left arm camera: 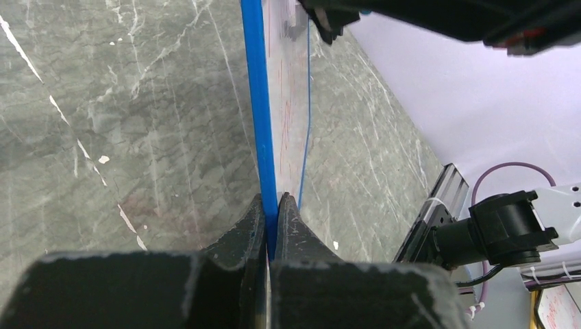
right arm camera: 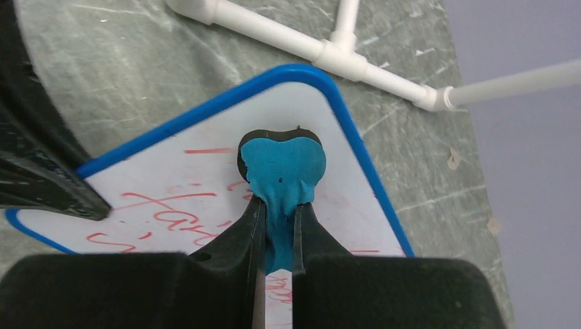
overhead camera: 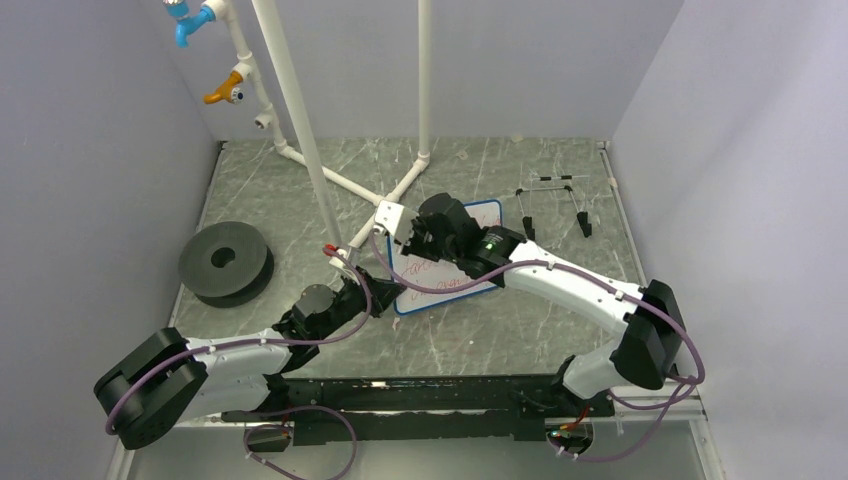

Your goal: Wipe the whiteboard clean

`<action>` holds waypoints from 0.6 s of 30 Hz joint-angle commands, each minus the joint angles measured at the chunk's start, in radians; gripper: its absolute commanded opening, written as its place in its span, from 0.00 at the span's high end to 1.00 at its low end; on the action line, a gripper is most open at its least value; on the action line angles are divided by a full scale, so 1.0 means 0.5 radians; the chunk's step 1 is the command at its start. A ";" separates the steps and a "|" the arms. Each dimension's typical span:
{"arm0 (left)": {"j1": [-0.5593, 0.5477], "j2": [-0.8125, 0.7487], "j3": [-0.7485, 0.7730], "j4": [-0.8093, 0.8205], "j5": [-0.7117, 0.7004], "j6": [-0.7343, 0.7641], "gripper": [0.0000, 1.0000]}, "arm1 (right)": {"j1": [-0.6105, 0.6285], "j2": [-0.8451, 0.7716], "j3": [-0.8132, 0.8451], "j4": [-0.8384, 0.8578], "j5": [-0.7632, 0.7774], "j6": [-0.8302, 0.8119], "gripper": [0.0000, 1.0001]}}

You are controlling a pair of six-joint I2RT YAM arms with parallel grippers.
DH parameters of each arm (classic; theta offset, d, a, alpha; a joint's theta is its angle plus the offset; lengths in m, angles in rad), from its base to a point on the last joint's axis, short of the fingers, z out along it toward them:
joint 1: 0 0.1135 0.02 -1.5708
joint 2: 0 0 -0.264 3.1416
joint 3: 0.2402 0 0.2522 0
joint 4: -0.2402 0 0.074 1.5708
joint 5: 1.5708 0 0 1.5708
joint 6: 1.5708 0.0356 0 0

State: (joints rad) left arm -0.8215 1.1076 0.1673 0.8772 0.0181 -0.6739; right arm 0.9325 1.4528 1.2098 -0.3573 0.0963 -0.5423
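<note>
The whiteboard (overhead camera: 448, 283), white with a thin blue rim and red handwriting, is held up above mid-table. My left gripper (left arm camera: 272, 200) is shut on its blue rim (left arm camera: 262, 103) at the board's left edge; in the top view it (overhead camera: 378, 297) sits at the board's near left side. My right gripper (right arm camera: 277, 205) is shut on a blue eraser (right arm camera: 282, 168) with a black underside, pressed on the board (right arm camera: 171, 168) near its upper corner. Red writing (right arm camera: 157, 209) remains left of and below the eraser. In the top view the right gripper (overhead camera: 420, 240) hangs over the board's upper left part.
A white pipe frame (overhead camera: 345, 185) stands just behind the board, its foot also showing in the right wrist view (right arm camera: 322, 44). A black wire easel (overhead camera: 555, 205) lies at the back right. A dark grey ring-shaped disc (overhead camera: 226, 262) sits at the left.
</note>
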 commanded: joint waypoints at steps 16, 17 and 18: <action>-0.018 -0.128 -0.015 -0.002 0.108 0.252 1.00 | 0.141 0.020 -0.076 -0.026 -0.008 -0.228 1.00; -0.017 -0.122 -0.015 0.004 0.118 0.251 1.00 | 0.129 0.029 -0.018 0.006 0.057 -0.179 1.00; -0.016 -0.111 -0.014 0.013 0.128 0.249 1.00 | 0.114 0.041 0.047 0.021 0.106 -0.140 1.00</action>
State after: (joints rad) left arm -0.8211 1.0637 0.1535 0.8402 0.0208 -0.6609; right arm 1.0023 1.4368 1.1427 -0.3996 0.0414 -0.6853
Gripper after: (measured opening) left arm 0.040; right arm 0.114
